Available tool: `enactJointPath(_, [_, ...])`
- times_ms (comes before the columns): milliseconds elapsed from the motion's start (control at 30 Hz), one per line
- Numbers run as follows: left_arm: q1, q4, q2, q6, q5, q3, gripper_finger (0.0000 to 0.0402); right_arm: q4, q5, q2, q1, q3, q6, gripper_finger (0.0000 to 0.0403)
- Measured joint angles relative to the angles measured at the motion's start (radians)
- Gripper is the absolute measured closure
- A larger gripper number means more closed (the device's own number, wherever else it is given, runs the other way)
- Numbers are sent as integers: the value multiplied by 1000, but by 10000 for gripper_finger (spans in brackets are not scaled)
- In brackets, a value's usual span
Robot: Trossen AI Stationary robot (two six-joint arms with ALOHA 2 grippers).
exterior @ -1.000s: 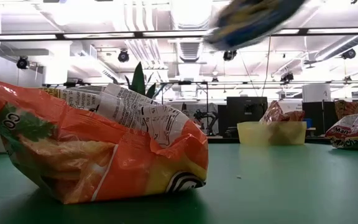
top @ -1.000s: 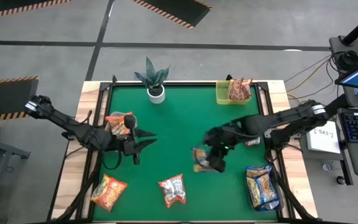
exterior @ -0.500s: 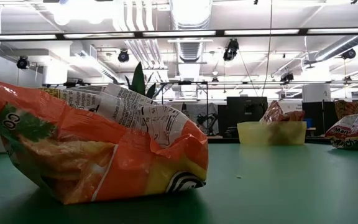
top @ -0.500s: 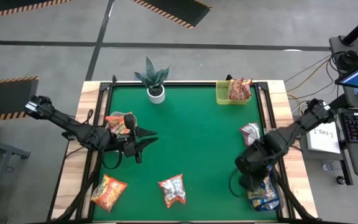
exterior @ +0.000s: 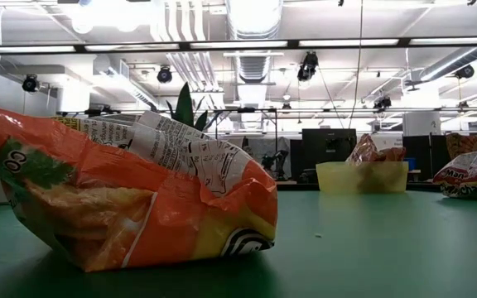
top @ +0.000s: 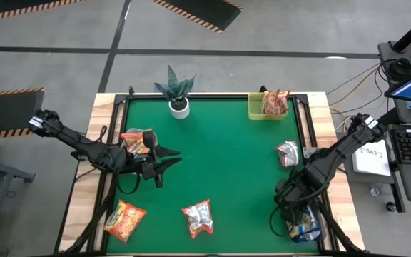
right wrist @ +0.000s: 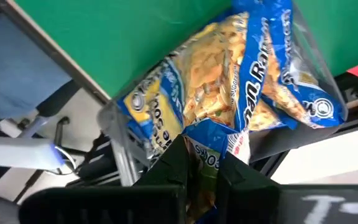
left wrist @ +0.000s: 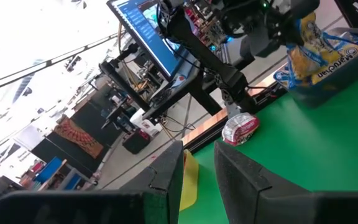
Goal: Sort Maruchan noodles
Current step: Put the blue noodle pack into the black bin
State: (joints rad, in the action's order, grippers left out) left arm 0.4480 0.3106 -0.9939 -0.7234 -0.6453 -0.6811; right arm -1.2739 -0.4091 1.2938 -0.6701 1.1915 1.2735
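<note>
The Maruchan noodles lie scattered on the green table (top: 227,143). An orange packet (top: 125,218) and a red-silver one (top: 198,218) rest flat near the front, and another red-silver packet (top: 287,153) lies at the right. My right gripper (top: 292,211) hovers over the near right corner, shut on a blue-yellow packet (right wrist: 201,163), just above a pile of blue-yellow packets (right wrist: 229,93). At the left, my left gripper (top: 171,158) points level across the table, open with nothing between its fingers (left wrist: 166,171). An orange packet (top: 134,140) lies beside that arm. My right gripper pinches an end of the blue-yellow packet (right wrist: 202,138) between its two fingers, which slant steeply down from above. The packet reaches out past the fingertips toward the pile underneath. Whether it touches that pile I cannot tell.
A lime-green tray (top: 257,108) holding reddish packets stands at the far right, and a potted plant (top: 178,91) at the far middle. The pile sits in a clear bin (left wrist: 319,59) at the near right corner. The table's middle is bare green.
My right gripper has carried the blue-yellow packet from the table's middle toward the near right corner, dropping a little and tipping until it points steeply down over the pile. It has stayed shut on the packet.
</note>
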Motion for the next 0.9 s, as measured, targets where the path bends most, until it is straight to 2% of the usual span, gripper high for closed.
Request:
enactJointPath(200, [0, 0, 0, 8, 0, 0, 327, 0, 0, 0, 0, -36, 39, 375])
enactJointPath(667, [0, -22, 0, 18, 1, 1, 327, -171, -24, -10, 0, -18, 88, 274])
enactJointPath(900, [0, -22, 0, 18, 1, 1, 327, -243, -61, -24, 0, 13, 111, 262])
